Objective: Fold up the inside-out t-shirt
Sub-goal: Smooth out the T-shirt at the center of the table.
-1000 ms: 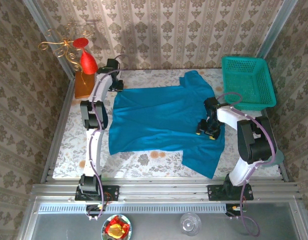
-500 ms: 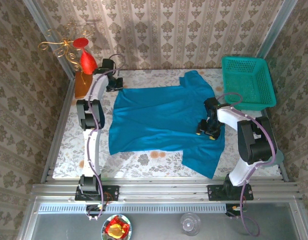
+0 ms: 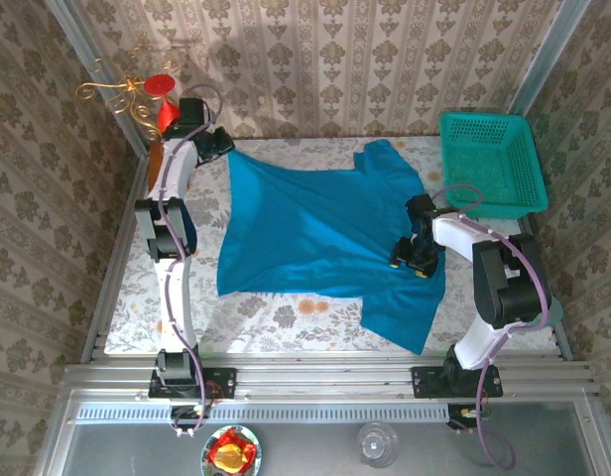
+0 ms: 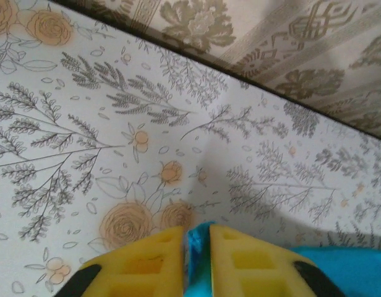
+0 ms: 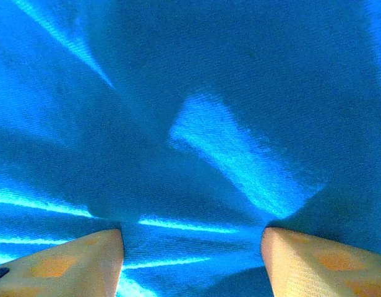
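Zero folds are made: the t-shirt (image 3: 315, 228) lies spread on the worktop (image 3: 286, 317) beside the basket (image 3: 484, 117), left claw (image 4: 196, 230) pinching its corner farthest from the basket, right claw (image 5: 190, 238) spread on cloth near it.

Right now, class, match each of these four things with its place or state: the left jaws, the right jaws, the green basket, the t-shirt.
Column one:
1. left jaws
2. right jaws
3. green mesh basket
4. teal t-shirt

Column two:
A. at the far right corner of the table
B. apart, over blue cloth
C. closed on a bit of the cloth
D. spread across the middle

Pairs: 1-C, 2-B, 3-A, 4-D.
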Robot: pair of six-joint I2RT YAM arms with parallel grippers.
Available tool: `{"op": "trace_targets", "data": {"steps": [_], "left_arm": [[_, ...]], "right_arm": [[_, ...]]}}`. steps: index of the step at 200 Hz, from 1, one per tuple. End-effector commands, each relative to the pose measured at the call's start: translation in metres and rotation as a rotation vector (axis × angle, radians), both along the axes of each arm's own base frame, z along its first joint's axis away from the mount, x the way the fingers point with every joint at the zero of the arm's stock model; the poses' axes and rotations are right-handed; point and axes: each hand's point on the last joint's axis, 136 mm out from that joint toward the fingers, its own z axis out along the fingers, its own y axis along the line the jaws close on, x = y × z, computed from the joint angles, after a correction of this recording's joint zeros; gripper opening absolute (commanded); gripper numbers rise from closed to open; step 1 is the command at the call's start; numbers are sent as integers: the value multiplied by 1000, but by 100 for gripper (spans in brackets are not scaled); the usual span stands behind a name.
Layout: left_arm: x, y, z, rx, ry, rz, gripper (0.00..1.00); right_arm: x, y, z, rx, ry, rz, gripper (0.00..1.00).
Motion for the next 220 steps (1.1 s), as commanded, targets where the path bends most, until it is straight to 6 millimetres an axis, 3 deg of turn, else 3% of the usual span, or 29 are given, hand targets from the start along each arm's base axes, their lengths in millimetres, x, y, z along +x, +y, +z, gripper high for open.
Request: {"op": "trace_targets", "data": {"steps": [1,23,56,82,105,135,159,189,220], "left_arm": [[5,15,-3,22,13,58,26],[3,17,4,37,9,62,30],[-14,6,31,58,-10,15,30],[-51,-20,47,105,6,-71,30],[-103,-43,37,145,46,-136,27],[-177,-58,0,161,142,-187,21],[-221,-53,-43,150,240,-183,16],[-248,-46,-92,108,346,-162,14],[-265,-21,-121,109,434,-102,13]], "right_arm": [[-26,-9,-13,-22,92,-30,64],[-23,-6,-8,-7,74,-32,64],[-7,0,19,33,-27,-32,64],[11,5,48,62,-138,-14,64],[36,7,74,97,-246,-7,64],[81,13,92,186,-342,8,65],[125,26,101,271,-384,38,65],[182,36,96,344,-429,41,64],[226,46,77,412,-434,35,63]]}}
